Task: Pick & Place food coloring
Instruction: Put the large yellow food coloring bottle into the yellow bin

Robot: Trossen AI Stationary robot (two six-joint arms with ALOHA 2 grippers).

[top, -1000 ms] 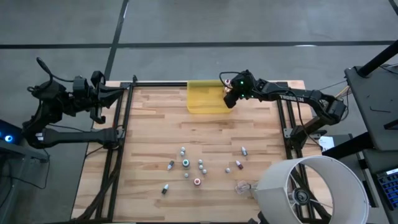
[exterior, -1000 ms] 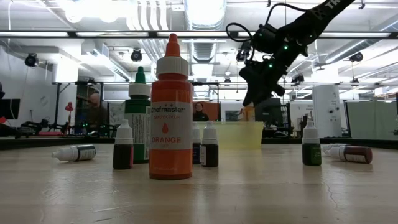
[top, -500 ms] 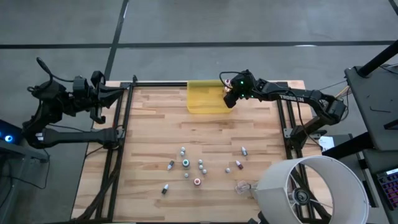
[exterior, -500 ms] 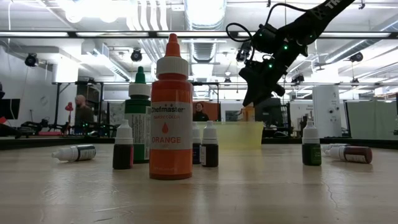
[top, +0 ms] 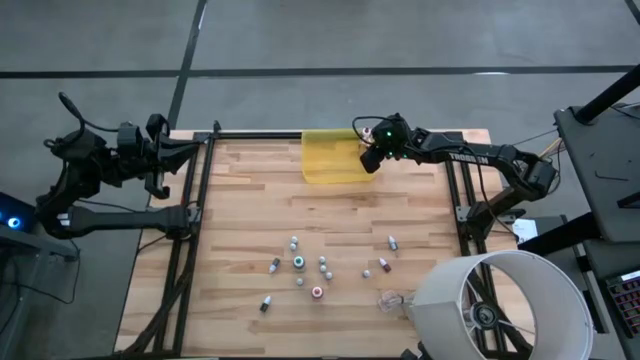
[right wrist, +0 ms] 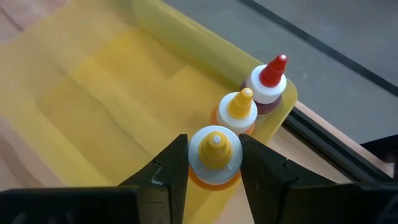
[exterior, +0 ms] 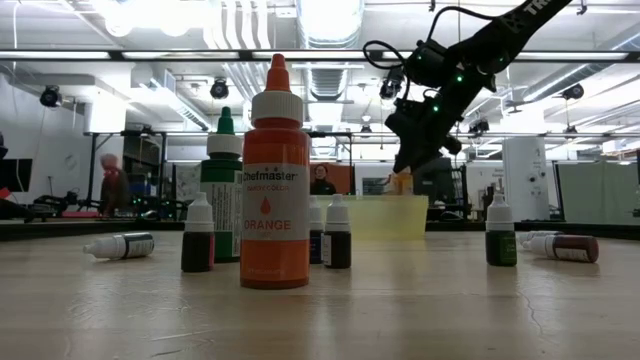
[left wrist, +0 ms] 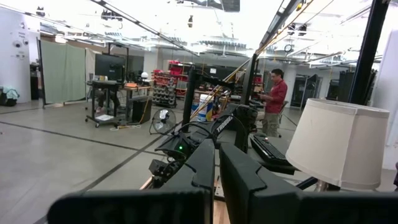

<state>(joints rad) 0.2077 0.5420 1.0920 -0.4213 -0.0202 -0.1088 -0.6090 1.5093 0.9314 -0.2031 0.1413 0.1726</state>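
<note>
Right wrist view: yellow-capped bottle (right wrist: 214, 152) between right end effector (right wrist: 212, 163) fingers (over tray (right wrist: 93, 106)).

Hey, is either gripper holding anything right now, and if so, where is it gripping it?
The right gripper holds a yellow-tipped bottle by its white cap, above the yellow tray. The left gripper is shut and holds nothing.

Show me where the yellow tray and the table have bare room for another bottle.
The right gripper holds a yellow-capped bottle over the yellow tray, beside two bottles in one corner; the rest of the tray floor is bare. On the table, the planks between the tray and the bottle cluster are free. The cluster itself is crowded.
</note>
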